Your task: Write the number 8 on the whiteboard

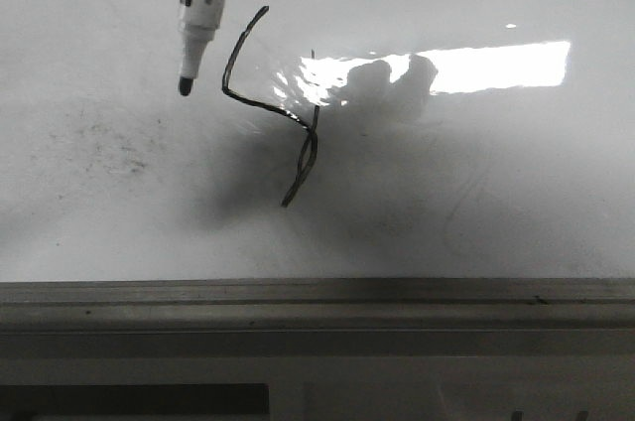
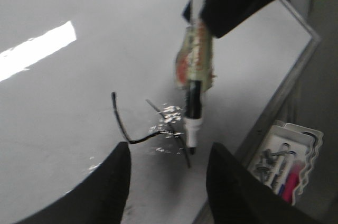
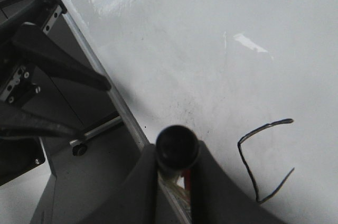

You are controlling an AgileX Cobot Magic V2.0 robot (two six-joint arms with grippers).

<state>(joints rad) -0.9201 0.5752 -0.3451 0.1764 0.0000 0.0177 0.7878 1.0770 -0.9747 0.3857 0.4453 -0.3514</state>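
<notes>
Front view: marker (image 1: 196, 19) (tip lifted) — beside number 8 (image 1: 273, 108).

Whiteboard (image 1: 476, 212): glossy, smooth white surface, strong glare patch upper right of front view; faint grey smudges dull sheen at left. Edge rail (image 1: 317, 304) along bottom: grey metal, matt, ridged. Number 8 (image 1: 278, 108): thin black ink strokes, slightly shiny where glare crosses. Marker (image 1: 198, 14): smooth white plastic barrel, printed text, dark matt tip (felt, apparently). Right gripper (image 3: 177, 182) fingers (image 3: 142, 192): dark matt plastic. Tray (image 2: 288, 160) lower right of left wrist view: white glossy plastic.
</notes>
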